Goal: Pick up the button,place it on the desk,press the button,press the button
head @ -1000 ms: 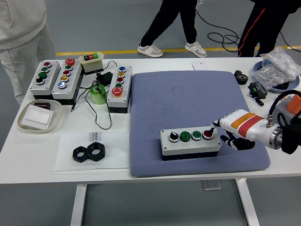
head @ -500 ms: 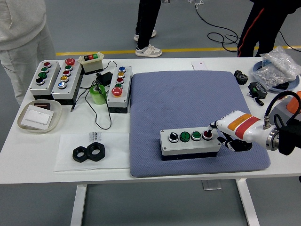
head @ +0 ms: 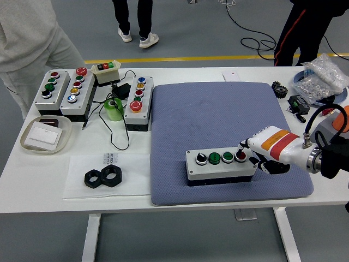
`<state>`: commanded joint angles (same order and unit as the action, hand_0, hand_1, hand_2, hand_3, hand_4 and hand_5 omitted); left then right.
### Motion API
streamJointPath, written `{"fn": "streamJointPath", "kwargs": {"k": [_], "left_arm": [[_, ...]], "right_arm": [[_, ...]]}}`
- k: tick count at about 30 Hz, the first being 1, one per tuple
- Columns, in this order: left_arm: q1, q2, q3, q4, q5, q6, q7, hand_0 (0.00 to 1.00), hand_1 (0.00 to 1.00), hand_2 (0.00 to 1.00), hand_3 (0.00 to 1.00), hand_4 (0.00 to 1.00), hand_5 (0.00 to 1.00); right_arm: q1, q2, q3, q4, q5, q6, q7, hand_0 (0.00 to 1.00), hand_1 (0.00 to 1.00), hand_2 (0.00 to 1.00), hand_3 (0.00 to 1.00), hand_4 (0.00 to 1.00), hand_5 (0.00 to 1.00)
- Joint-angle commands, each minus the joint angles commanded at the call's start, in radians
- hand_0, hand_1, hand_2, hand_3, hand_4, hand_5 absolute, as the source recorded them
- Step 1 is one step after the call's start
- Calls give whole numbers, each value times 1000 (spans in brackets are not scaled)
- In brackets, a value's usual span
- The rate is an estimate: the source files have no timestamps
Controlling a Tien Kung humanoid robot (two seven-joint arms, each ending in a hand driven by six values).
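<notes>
The right arm enters from the picture's right edge, low over the table, its black forearm running leftward into a white wrist shell with an orange and red band. The right hand (head: 264, 153) is held palm-down, one finger (head: 242, 147) stretched forward and tipped downward. The other fingers are curled under the palm, dark against the white casing, and seem to hold nothing, though their tips are hard to make out from this height. The wrist sits roughly level, slightly higher than the extended fingertip.
</notes>
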<state>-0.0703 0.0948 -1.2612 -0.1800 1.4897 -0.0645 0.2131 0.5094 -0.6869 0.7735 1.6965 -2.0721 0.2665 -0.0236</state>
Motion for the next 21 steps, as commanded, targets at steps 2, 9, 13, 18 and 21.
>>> {"fn": "streamJointPath", "kwargs": {"k": [2,9,13,18,21], "left_arm": [[0,0,1,0,-1,0,0,745,911,959,833,561,998],[-2,-1,3,0,-1,-1,-1,745,910,959,833,561,998],[-4,-1,6,0,-2,-2,-1,745,910,959,833,561,998],[-8,-2,7,0,-3,-2,-1,746,910,959,833,560,998],[-10,-2,13,0,-10,-2,-2,744,911,959,831,560,998]], "right_arm": [[0,0,1,-2,2,0,0,209,56,111,664,416,2],[2,8,12,-27,4,-5,2,209,56,111,662,415,2],[-1,13,15,-28,4,-5,3,209,56,111,662,415,2],[-4,17,13,-25,-1,-3,5,209,56,112,660,415,2],[-7,17,16,-23,-3,-2,6,209,56,112,657,415,2]]}}
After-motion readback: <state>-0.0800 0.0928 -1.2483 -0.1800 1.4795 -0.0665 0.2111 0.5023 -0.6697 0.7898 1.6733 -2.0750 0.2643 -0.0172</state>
